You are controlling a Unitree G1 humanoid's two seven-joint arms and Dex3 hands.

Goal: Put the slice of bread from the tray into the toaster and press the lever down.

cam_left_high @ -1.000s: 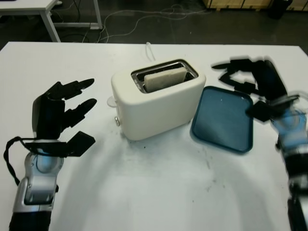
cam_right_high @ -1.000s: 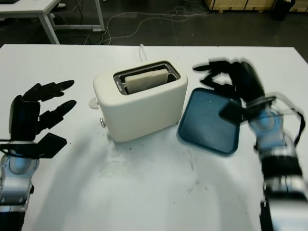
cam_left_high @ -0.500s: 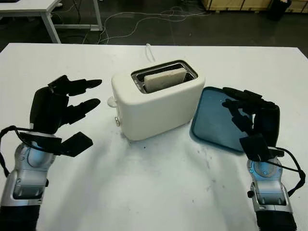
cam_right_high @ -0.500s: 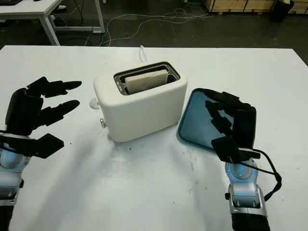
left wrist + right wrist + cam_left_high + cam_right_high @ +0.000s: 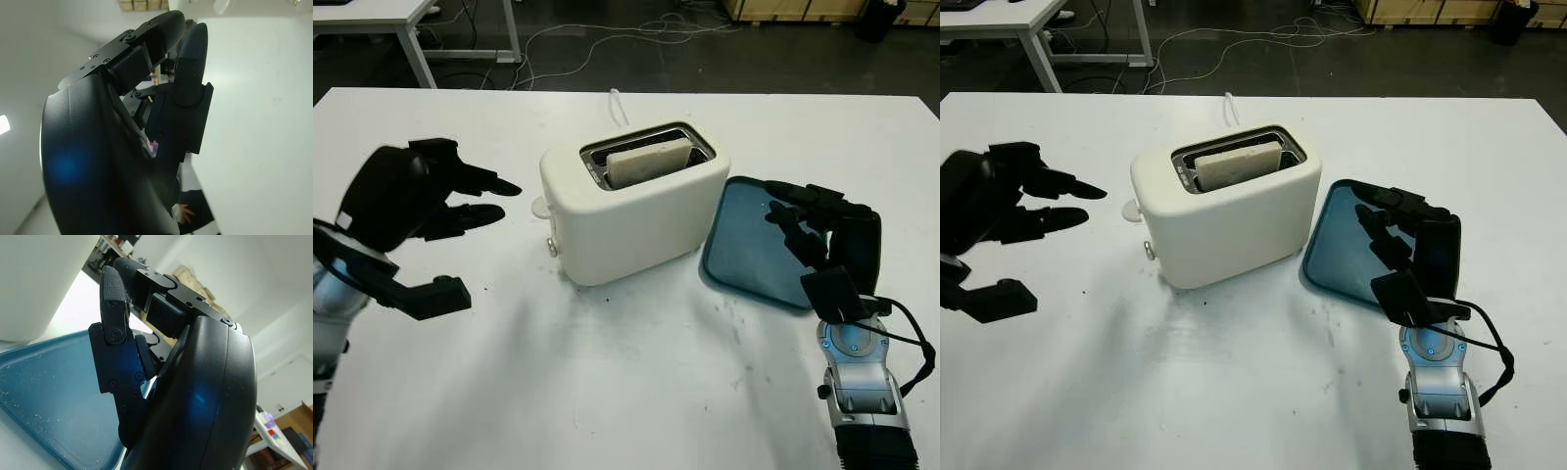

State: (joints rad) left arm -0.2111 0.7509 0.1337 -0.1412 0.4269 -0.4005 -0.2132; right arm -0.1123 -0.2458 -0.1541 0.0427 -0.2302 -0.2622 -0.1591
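bread slice [image 5: 649, 162] already sits in the white toaster [image 5: 636, 211], frame centre. left hand [image 5: 411, 196] open, holding nothing, mid-left. right hand [image 5: 822, 240] open over the blue tray [image 5: 744, 245]. next: press the side lever [image 5: 540, 208].

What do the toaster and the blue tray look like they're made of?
The toaster looks like cream plastic with a smooth matt finish: rounded moulded corners and soft, dull shading. The rim of its slot looks like dark shiny metal. The tray looks like hard blue plastic with a slight sheen, a raised moulded lip, and pale crumbs or specks on it. Neither can be confirmed by look alone.
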